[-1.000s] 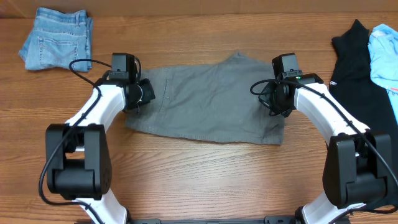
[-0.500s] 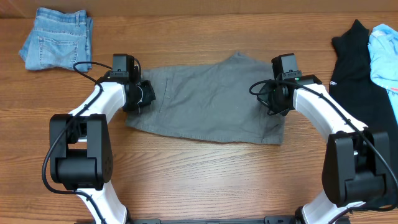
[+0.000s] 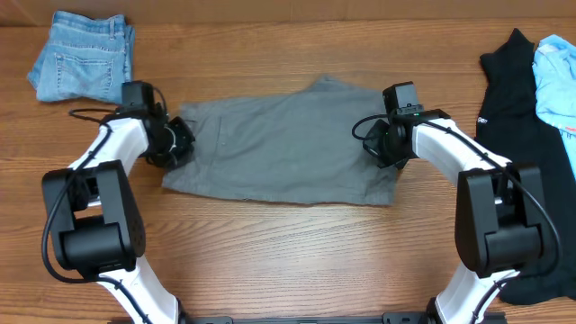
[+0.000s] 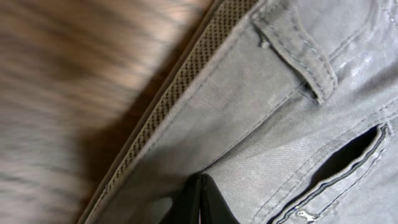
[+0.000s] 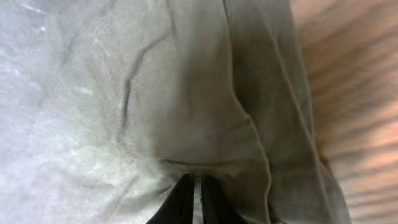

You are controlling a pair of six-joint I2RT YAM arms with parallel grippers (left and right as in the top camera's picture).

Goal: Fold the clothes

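Black and narrow, the left gripper is seen clenched on the grey woven shorts, just inside the mesh-textured waistband, near a belt loop and a stitched pocket slit. The right gripper is likewise clamped on a creased fold at the opposite edge. The shorts are spread flat at the middle of the wooden desk. Most of each gripper is cut off; the wood is blurred.

Matt mid-grey woven shorts, their waistband lined with coarse mesh, lie on a smooth wood-grain table; faded blue denim jeans sit at the far left corner, a matt black garment at the right edge.
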